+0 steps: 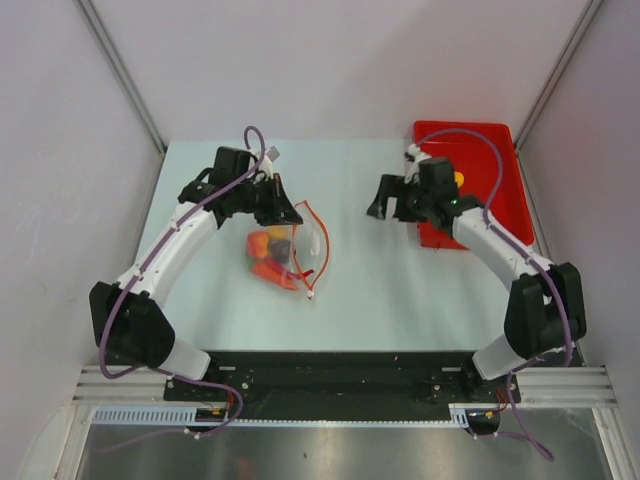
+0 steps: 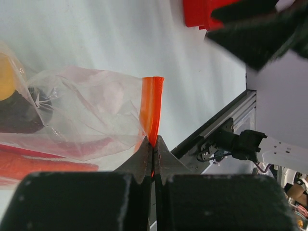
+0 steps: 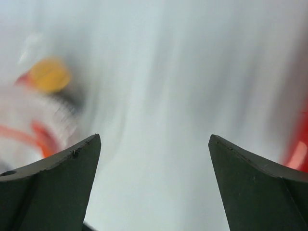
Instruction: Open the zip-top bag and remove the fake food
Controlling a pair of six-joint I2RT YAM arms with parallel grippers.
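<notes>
While left gripper clamps the crinkly zip-top bag, right gripper gapes empty

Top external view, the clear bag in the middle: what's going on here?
The left gripper is shut on the orange-red zip strip of the small clear crinkly plastic zip-top bag, whose mouth looks spread open. The plastic toy fruits and vegetables lie inside it. The right gripper is open and empty, between the bag and the red rectangular tray.
</notes>
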